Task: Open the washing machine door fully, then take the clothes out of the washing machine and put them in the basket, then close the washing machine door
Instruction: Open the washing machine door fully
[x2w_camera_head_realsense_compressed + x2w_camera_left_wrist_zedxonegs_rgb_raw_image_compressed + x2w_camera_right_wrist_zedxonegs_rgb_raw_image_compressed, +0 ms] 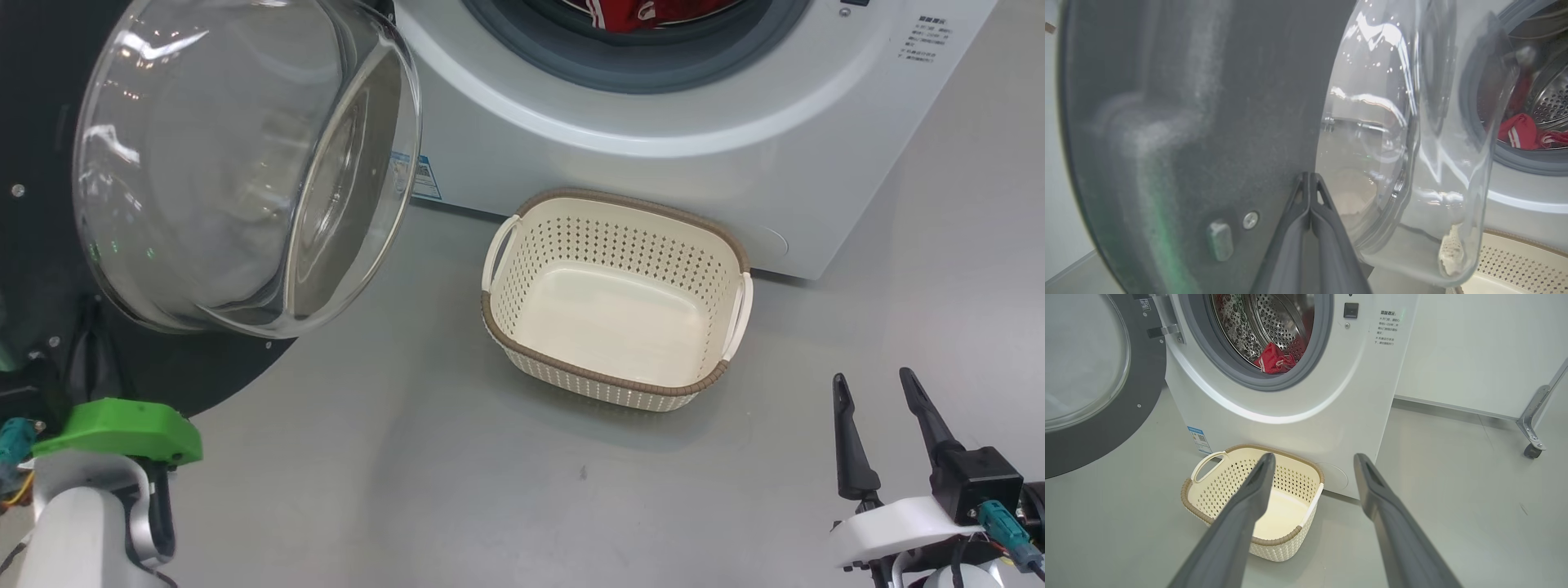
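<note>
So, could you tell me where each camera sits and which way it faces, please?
Head view: robot's head, looking forward and down at the basket before the washing machine; left forearm and open right jaws show.
Left wrist view: left wrist, close to the open washing machine door; shut left jaws rise from below.
Right wrist view: right wrist, facing the drum and basket; open right jaws.
Shared: both wrist views see the red clothes in the drum.

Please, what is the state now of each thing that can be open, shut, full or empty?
Round black-rimmed glass washing machine door: open, swung left.
Red white-striped fabric clothes: lying inside the white washing machine.
Cream perforated plastic basket: upright, empty.
Left claw: shut, holding nothing.
Right claw: open, holding nothing.
</note>
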Robot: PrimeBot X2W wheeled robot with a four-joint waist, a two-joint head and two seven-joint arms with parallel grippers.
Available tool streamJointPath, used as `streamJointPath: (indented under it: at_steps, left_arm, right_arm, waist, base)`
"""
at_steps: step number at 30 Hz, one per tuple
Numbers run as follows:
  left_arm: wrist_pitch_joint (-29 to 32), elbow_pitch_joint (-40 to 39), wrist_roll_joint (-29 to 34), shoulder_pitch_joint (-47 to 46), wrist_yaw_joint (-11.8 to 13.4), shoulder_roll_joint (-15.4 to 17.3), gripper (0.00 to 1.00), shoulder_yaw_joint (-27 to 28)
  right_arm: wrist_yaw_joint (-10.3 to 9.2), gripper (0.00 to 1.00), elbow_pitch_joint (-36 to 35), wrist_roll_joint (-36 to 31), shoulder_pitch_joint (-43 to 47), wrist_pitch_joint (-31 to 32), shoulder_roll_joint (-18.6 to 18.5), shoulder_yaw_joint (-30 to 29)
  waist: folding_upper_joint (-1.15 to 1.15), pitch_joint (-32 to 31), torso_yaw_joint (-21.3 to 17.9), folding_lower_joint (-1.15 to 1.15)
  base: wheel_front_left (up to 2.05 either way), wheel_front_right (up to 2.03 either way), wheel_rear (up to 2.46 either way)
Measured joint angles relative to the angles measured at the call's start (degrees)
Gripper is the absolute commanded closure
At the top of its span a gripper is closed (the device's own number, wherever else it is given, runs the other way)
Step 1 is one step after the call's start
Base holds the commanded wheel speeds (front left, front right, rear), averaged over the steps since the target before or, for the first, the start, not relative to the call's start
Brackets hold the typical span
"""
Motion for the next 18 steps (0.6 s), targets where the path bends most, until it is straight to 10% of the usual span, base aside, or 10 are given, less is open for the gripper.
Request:
streamJointPath:
  at_steps: [18]
  left_arm:
    - [-1.1,7.0,-0.2,-4.2,0.0,1.2,1.00,10.4]
  right_arm:
    - [0.56,0.00,0.5,-0.1,-1.1,0.0,-0.3,0.1]
  waist:
    - [0.00,1.0,-0.6,0.00]
  base:
    - [0.00,0.00,0.00]
